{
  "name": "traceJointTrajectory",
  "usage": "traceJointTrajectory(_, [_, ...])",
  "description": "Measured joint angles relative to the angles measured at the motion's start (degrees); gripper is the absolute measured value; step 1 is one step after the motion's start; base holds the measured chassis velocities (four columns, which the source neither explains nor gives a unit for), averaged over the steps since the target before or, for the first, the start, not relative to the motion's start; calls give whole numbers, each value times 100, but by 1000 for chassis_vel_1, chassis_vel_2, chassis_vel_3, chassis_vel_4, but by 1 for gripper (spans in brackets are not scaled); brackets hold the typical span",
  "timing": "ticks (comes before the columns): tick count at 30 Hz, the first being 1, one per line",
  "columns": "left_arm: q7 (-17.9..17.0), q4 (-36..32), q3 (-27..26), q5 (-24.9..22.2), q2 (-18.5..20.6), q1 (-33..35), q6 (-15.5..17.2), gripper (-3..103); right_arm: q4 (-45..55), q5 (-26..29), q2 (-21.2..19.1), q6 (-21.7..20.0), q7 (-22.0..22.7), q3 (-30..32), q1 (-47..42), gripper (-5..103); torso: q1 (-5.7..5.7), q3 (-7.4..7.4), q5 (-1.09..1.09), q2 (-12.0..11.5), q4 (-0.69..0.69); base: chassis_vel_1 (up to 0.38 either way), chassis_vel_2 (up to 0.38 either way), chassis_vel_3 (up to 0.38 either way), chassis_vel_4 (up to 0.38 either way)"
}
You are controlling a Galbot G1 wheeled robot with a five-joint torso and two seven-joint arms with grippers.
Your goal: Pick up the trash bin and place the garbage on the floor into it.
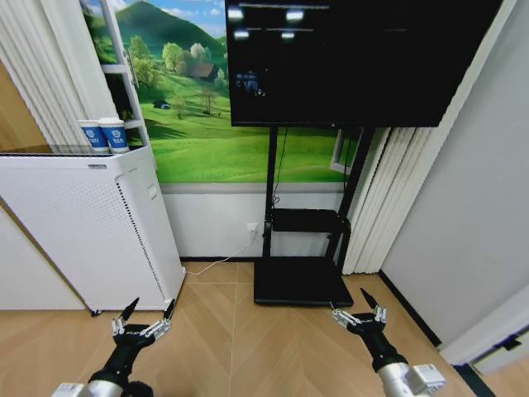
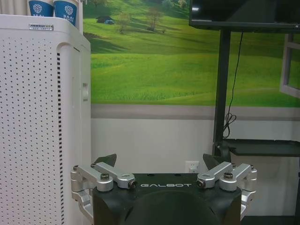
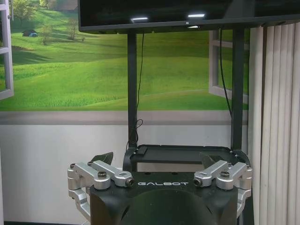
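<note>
The trash bin's edge shows at the bottom, beside my left arm; the garbage is out of view. The floor (image 1: 248,347) is light tan wood in a herringbone pattern, otherwise bare where I see it between the arms. My left gripper (image 1: 150,308) hangs low at the left, just in front of the white appliance, open and holding nothing. My right gripper (image 1: 361,308) hangs low at the right, near the black base of the screen stand, also open and holding nothing. In the left wrist view the left gripper (image 2: 161,161) stands wide apart. The right gripper (image 3: 157,159) does the same in the right wrist view.
A tall white perforated appliance (image 1: 83,223) stands at the left with two paper cups (image 1: 103,135) on top. A black screen stand (image 1: 302,281) with a large dark screen (image 1: 355,58) is straight ahead. Curtains (image 1: 388,198) and a grey wall (image 1: 471,215) close off the right.
</note>
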Motion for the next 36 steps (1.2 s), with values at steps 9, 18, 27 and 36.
traceJointTrajectory(9, [0, 0, 0, 0, 0, 0, 0, 100, 0, 0, 0, 0, 0, 0, 0, 100, 95, 125, 0, 221, 0, 0, 0, 0, 0])
traceJointTrajectory(18, [0, 0, 0, 0, 0, 0, 0, 100, 0, 0, 0, 0, 0, 0, 0, 100, 158, 215, 0, 375, 0, 0, 0, 0, 0])
traceJointTrajectory(27, [0, 0, 0, 0, 0, 0, 0, 100, 0, 0, 0, 0, 0, 0, 0, 100, 215, 293, 0, 507, 0, 0, 0, 0, 0])
traceJointTrajectory(36, [0, 0, 0, 0, 0, 0, 0, 100, 0, 0, 0, 0, 0, 0, 1, 100, 211, 285, 0, 490, 0, 11, -16, -19, 11])
